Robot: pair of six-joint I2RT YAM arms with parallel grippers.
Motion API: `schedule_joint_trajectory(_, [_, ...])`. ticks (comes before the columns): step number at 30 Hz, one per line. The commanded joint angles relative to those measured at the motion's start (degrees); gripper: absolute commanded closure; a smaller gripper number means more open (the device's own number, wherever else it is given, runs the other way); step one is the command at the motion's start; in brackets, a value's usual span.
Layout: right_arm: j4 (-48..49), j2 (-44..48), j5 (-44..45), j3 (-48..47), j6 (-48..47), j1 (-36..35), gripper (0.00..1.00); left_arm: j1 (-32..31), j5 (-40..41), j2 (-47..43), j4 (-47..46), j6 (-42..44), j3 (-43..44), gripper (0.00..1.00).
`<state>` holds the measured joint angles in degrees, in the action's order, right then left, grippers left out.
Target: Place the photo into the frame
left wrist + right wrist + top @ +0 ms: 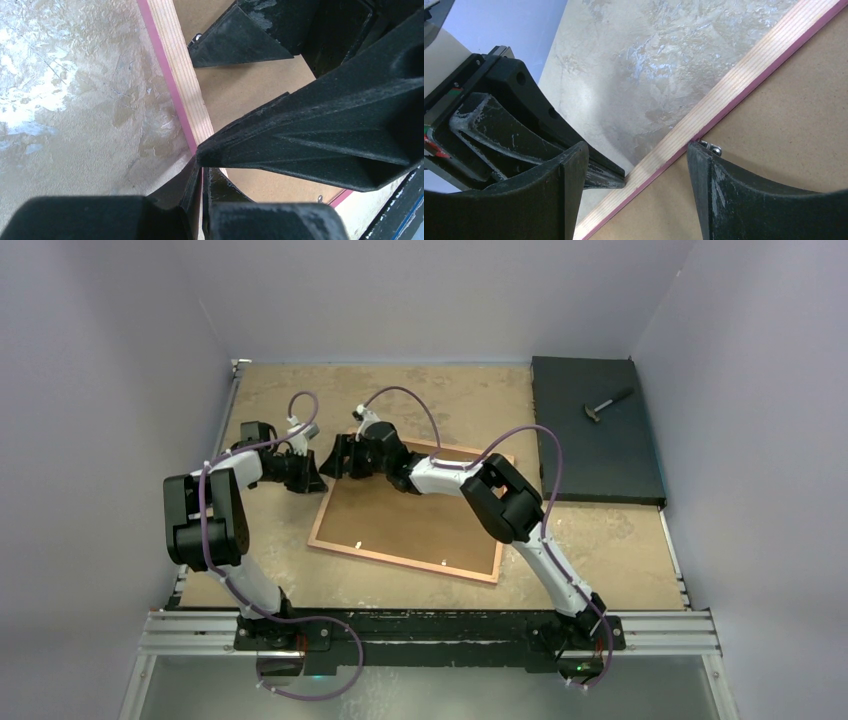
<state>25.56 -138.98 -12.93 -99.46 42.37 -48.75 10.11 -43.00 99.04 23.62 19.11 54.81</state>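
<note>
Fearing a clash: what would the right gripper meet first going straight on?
Likely the pale wood rim of the rectangular frame, between the right gripper's open fingers; the left gripper sits just beside.

You're in a robot lab cell: blank pale walls (pixel 100 340) box in a scuffed tabletop (pixel 450 390), left arm (pixel 205 515) and right arm (pixel 500 495) bolted to an aluminium rail (pixel 670 632).

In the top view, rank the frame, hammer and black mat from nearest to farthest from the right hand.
1. frame: its far-left rim lies under the right hand.
2. black mat: off to the right.
3. hammer: on the mat, far right.
</note>
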Motion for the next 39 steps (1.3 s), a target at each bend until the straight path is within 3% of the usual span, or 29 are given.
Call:
schedule_joint_trajectory(1, [-1.94, -1.35, 1.17, -2.22, -1.39, -0.20, 0.25, -0.57, 1.78, -0.63, 5.19, 1.75, -1.65, 1.00])
schedule_joint_trajectory(10, [-1.23, 0.31, -1.90, -3.73, -1.41, -0.06, 0.24, -0.62, 2.08, -1.34, 5.84, 1.89, -1.26, 1.00])
schedule_joint_trajectory(17, [-7.55, 10.87, -0.89, -1.94, -5.03, 1.64, 0.01, 0.55, 2.49, -3.42, 10.71, 4.09, 2.03, 1.00])
schedule_joint_trajectory(22, [-15.82, 25.17, 9.16, 10.19, -6.67, 6.80, 0.01, 0.69, 4.71, -3.94, 12.24, 5.16, 5.41, 1.00])
schedule_joint_trajectory(25, [-24.39, 33.69, 16.41, 18.82, -6.07, 12.65, 0.01, 0.70, 7.26, -3.21, 12.97, 7.16, 7.75, 0.89])
schedule_joint_trajectory(30, [-29.24, 45.75, 24.23, 34.62, -6.69, 21.96, 0.01, 0.42, 10.47, -2.06, 13.35, 11.86, 8.20, 0.85])
schedule_joint_trajectory(34, [-27.49, 49.73, 24.47, 41.82, -7.77, 25.93, 0.01, -1.32, 13.33, -1.99, 13.34, 14.52, 6.12, 0.86])
schedule_joint_trajectory(39, [-26.37, 47.73, 24.19, 44.21, -8.25, 27.40, 0.01, -4.13, 16.88, -3.84, 12.10, 16.93, 2.08, 0.87])
